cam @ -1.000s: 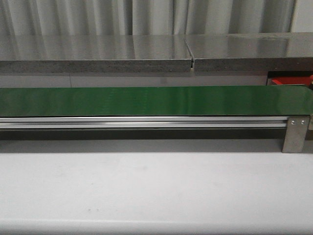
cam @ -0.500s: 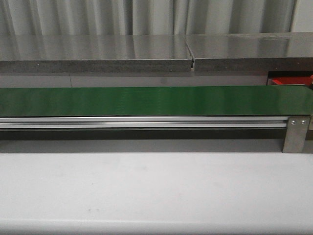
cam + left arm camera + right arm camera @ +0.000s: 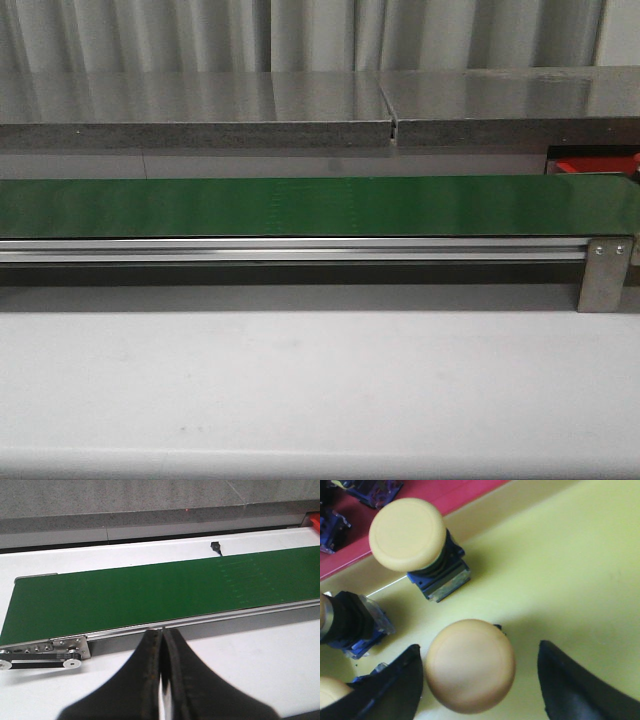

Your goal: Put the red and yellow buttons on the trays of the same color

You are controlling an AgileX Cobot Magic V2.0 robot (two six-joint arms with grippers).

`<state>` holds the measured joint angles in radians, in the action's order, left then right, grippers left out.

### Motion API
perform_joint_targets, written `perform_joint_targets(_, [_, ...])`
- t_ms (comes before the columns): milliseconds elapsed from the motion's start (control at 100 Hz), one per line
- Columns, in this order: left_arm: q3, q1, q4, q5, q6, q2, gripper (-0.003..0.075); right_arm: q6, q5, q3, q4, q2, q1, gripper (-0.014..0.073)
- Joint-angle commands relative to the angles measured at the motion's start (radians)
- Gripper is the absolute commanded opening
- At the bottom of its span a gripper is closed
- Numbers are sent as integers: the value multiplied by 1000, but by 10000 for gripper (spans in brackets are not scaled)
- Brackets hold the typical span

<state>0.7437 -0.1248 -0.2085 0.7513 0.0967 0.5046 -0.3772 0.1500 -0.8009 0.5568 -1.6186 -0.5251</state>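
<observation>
Fingers (image 3: 390, 685) flank yellow button (image 3: 470, 666) among neighbouring buttons (image 3: 407, 534)

Front view: neither arm in frame; long green conveyor belt (image 3: 320, 206) cut by left and right edges; red object (image 3: 596, 166) at far right mostly hidden behind belt end, identity unclear. Right wrist view: yellow plastic tray (image 3: 560, 570) and red tray (image 3: 395, 510) cropped; both black fingers (image 3: 385, 690) cropped at bottom; round yellow button cap (image 3: 327, 692) at corner barely in; dark blue parts (image 3: 370, 490) on red tray blurred. Left wrist view: black fingers (image 3: 150, 680) cropped at bottom.
</observation>
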Motion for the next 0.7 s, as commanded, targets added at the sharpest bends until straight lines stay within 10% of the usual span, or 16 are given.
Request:
perform_joint_targets(0, [26,-7,-13,-69,-1,5,-20,0,-45,-26,8,54,-8,507])
perform_joint_targets(360, [26,-7,-13,-69,-1,5,-20,-1,-10,-26,-21,240,5,484])
perform_joint_targets(690, [26,-7,-13,-69,-1,5,-20,-65,26,-26,-111,473,198,-70])
